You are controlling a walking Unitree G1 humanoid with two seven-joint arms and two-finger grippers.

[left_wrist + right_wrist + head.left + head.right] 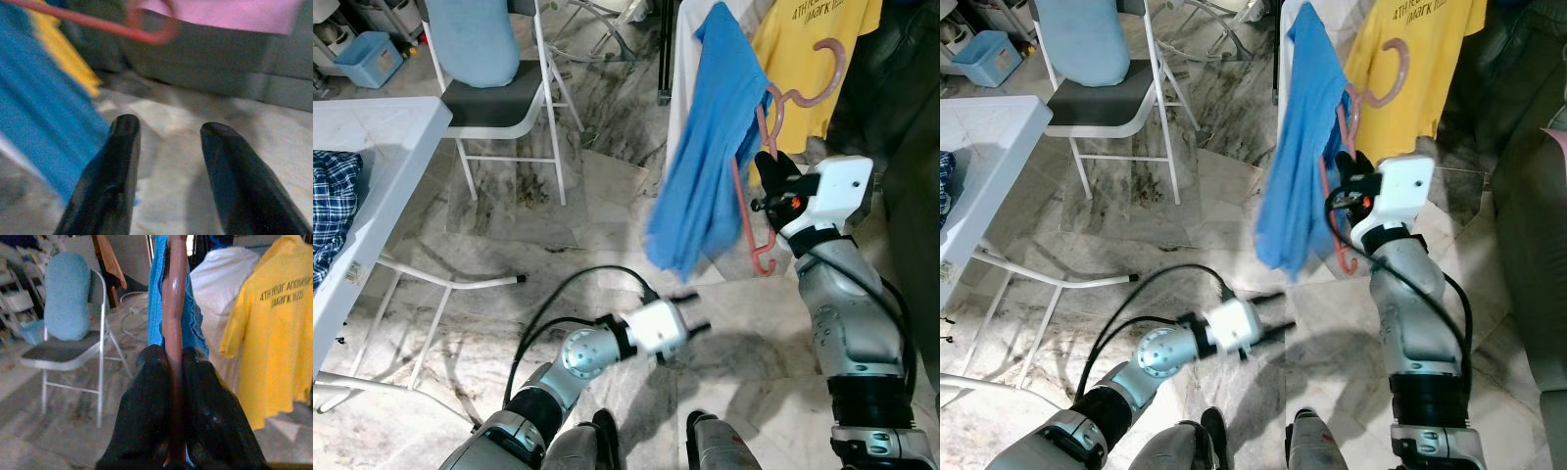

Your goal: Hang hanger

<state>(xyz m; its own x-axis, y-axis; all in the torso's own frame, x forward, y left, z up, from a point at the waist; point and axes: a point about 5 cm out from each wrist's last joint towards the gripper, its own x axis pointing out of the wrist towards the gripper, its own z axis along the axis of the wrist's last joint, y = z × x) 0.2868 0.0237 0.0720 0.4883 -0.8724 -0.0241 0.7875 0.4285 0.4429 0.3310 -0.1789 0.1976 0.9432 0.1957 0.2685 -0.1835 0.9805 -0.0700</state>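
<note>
R gripper (177, 363) clamps hanger (756, 211), blue shirt (703, 147) draped

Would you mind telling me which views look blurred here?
Left wrist view: soft throughout, the pink hanger smeared. Eye views: the blue shirt is motion-blurred, the floor sharp. Right wrist view: the right gripper is shut on the hanger, fairly sharp.

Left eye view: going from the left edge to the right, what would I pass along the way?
White table → folding chair → left claw → blue garment → pink hanger held in the right claw.
</note>
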